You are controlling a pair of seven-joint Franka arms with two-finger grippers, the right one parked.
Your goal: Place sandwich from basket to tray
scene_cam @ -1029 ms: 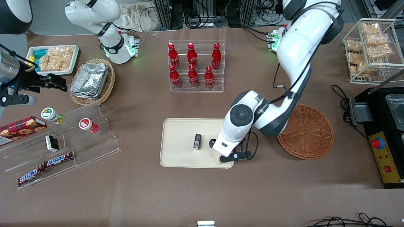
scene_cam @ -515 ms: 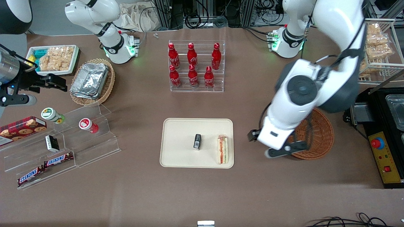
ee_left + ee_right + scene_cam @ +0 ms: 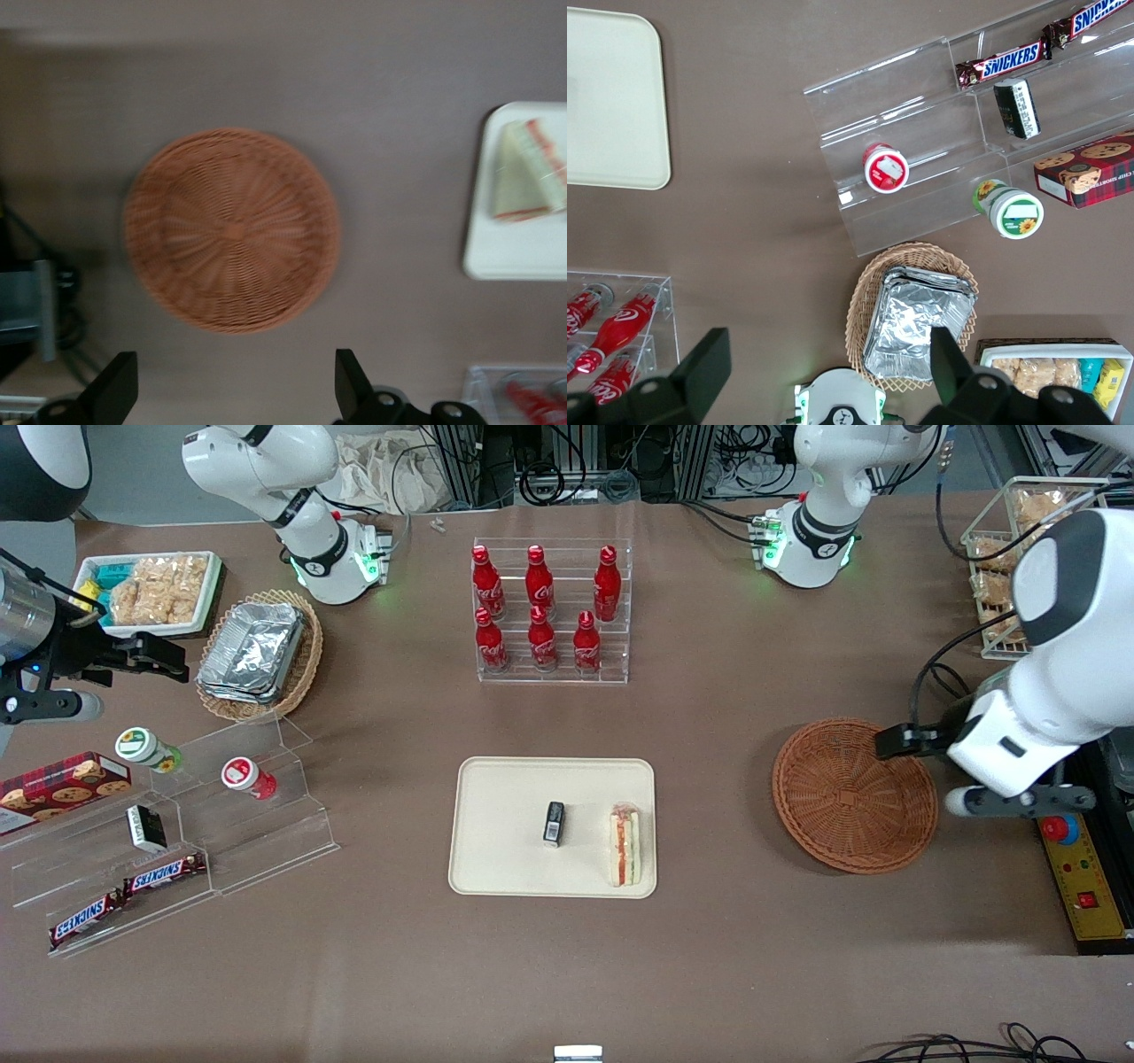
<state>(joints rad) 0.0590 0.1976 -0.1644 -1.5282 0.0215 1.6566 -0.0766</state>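
matte brown tabletop, triangular sandwich (image 3: 625, 844) on smooth cream tray (image 3: 505, 868), round woven basket (image 3: 854, 794), tool (image 3: 232, 390) wide above

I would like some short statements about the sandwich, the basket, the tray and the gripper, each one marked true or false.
1. The sandwich lies on the tray. True.
2. The basket holds a sandwich. False: nothing lies in it.
3. The gripper grips the sandwich. False: it is open and holds nothing, near the basket's edge toward the working arm's end.
4. A small black item also lies on the tray, apart from the sandwich. True.
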